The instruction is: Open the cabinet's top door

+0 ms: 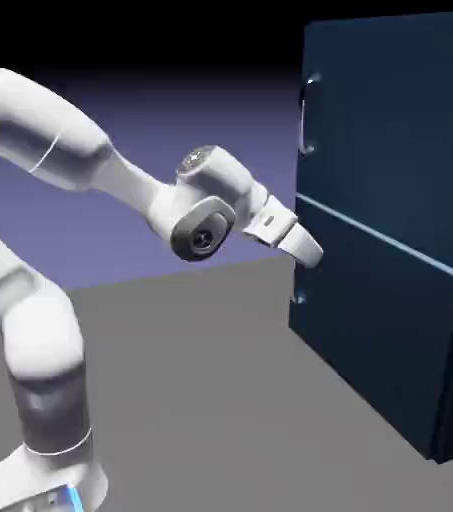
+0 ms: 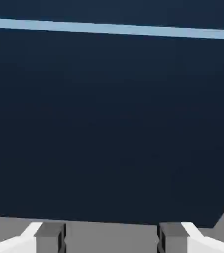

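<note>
Tool (image 2: 112, 238): wide open | Between fingertips (image 2: 49, 237): nothing held (cabinet (image 2: 109, 128) beyond)

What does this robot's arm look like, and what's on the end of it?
The arm is glossy white, built of thick rounded tube-like segments with thin seams. Dark grey round caps with small markings sit at the wrist, and a small strip glows blue at the base. At its end is a gripper with two blocky grey fingertips on white mounts, dark along their inner sides.
</note>
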Available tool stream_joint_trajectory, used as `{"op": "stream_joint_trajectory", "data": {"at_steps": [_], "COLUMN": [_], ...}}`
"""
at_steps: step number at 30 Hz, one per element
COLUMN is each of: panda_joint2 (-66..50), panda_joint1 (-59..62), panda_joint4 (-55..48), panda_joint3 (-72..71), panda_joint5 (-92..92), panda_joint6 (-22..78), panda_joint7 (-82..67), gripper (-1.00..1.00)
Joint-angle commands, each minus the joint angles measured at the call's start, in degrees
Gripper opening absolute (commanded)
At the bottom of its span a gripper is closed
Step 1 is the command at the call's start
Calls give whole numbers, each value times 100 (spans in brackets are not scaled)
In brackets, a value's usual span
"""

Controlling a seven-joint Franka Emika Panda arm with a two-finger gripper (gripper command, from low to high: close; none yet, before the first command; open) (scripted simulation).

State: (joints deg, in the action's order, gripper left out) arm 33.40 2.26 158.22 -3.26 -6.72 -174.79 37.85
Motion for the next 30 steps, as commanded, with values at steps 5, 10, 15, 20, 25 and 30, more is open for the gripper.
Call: {"op": "stream_joint_trajectory", "data": {"at_steps": [5, 10, 15, 20, 25, 30], "panda_joint2": [137, 275, 412, 549, 686, 824], "panda_joint1": [547, 1093, 1639, 2186, 2732, 3279], "panda_joint4": [-515, -1029, -1544, -2058, -2573, -3087], "panda_joint3": [-604, -1208, -1812, -2416, -3020, -3624], "panda_joint5": [-1246, -2493, -3739, -4985, -6231, -7477], "panda_joint6": [-145, -290, -435, -580, -725, -870], "panda_joint7": [-854, -1708, -2561, -3415, -4269, -5122], "gripper": [0, 0, 0, 0, 0, 0]}}
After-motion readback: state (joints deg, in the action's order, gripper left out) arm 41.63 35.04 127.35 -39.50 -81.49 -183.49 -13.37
